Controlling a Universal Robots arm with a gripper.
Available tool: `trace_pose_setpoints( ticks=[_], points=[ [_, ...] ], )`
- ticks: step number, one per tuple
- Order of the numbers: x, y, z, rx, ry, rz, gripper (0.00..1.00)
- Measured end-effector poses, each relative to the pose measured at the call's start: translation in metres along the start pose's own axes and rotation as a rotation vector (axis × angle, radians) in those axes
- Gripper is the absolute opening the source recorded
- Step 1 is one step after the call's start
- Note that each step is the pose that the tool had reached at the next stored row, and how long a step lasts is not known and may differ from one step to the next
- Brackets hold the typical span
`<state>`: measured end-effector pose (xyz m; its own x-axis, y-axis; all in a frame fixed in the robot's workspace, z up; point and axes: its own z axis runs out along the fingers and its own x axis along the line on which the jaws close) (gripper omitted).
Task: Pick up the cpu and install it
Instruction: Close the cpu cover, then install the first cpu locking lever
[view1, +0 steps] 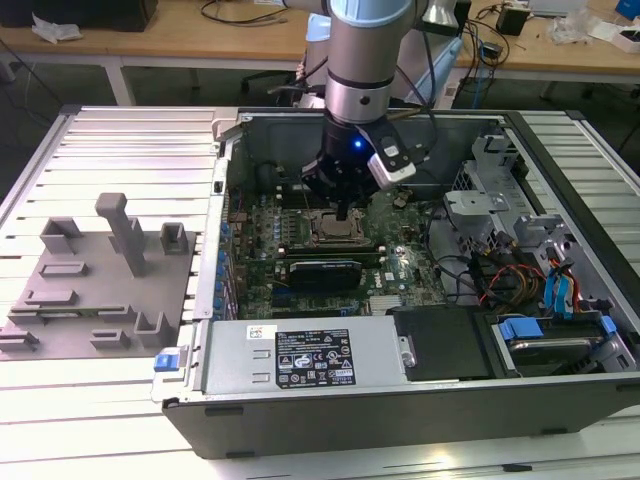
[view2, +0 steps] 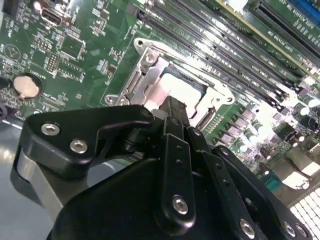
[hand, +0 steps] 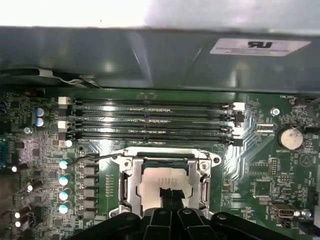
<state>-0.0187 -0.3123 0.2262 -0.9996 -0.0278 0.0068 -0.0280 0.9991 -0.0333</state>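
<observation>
Over the socket (hand: 127, 182) inside the open computer case (view1: 400, 415), the gripper (hand: 170, 194) is closed on nothing, and its tip touches the silvery top of the cpu (hand: 152, 182). The cpu lies flat within the socket, so the closed tip probably presses it to seat it evenly.

arm (view1: 360, 60) over open case (view1: 300, 420) | cpu (view1: 333, 229) on motherboard (view1: 405, 268) | grey fixture (view1: 100, 290) beside case

The cpu (hand: 150, 183) lies flat in the metal socket frame (hand: 127, 186) on the green motherboard (hand: 260, 172). Its square silvery-white top faces up, near the memory slots (hand: 150, 120).
</observation>
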Motion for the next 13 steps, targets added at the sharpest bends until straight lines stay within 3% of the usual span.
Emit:
trace_pose_setpoints(
  ticks=[2,3,13],
  points=[
    [0.0001,-0.0004,-0.0124,0.0003,0.0001,0.000,0.11],
    [0.0001,-0.0008,-0.0221,0.0018,0.0002,0.000,0.11],
    [0.0001,-0.0007,-0.0223,0.0016,0.0001,0.000,0.11]
  ],
)
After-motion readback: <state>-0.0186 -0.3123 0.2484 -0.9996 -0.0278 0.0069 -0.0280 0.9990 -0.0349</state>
